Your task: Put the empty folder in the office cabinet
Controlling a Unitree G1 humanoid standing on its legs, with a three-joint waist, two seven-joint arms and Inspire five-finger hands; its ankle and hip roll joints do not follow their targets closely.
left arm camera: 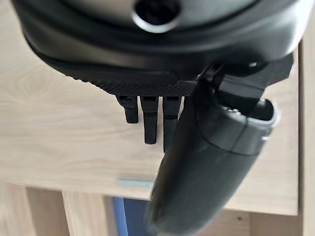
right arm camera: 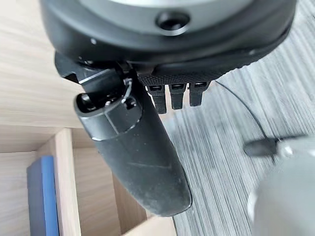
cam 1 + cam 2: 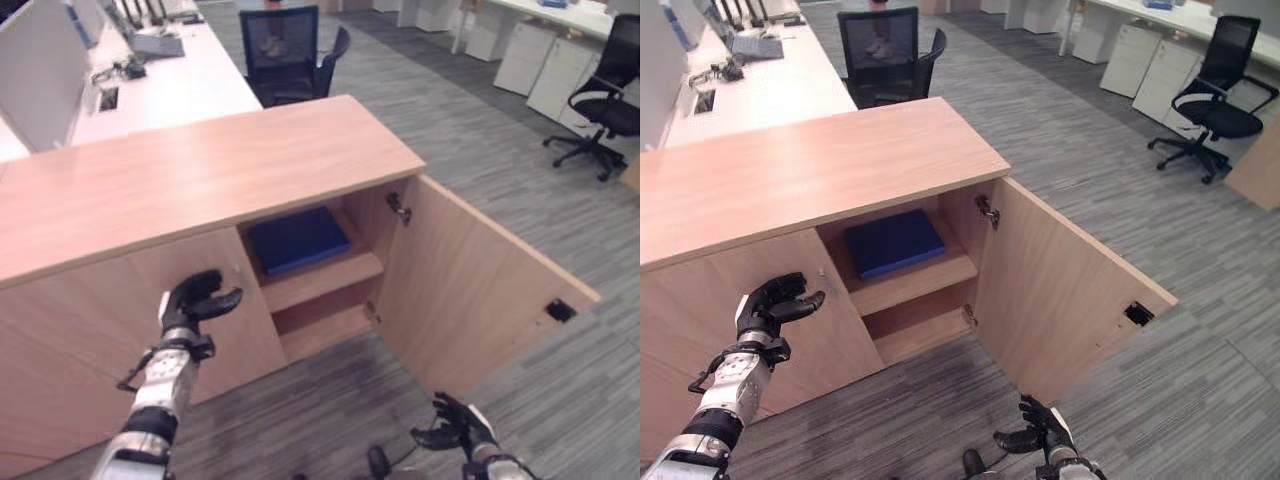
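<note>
Looking down at the office cabinet [image 3: 200, 180], I judge the main part of the job done: the blue folder [image 3: 298, 239] lies flat on the upper shelf [image 3: 325, 277] of the open compartment, set back toward the rear wall, and neither of my hands has hold of it. Only the folder rests on that upper shelf. Below it the lower shelf [image 3: 325, 330] looks bare, as far as I can see into it. I cannot tell from here whether the folder has anything inside it.

What seems left, by my reckoning, is the cabinet door [image 3: 480, 290], which stands swung wide open to my right, its hinge [image 3: 399, 208] showing at the inner edge. The door on the left half of the cabinet is closed.

My left hand [image 3: 195, 300] hangs in front of that closed left door, just beside the opening, fingers loosely spread and relaxed, thumb standing apart, gripping nothing. My right hand [image 3: 455, 425] sits low over the grey carpet floor [image 3: 480, 150], near the bottom edge of the open door but apart from it, fingers likewise relaxed and empty.

If the door is to be shut, I expect my right hand would need to rise and get behind its outer face.
</note>
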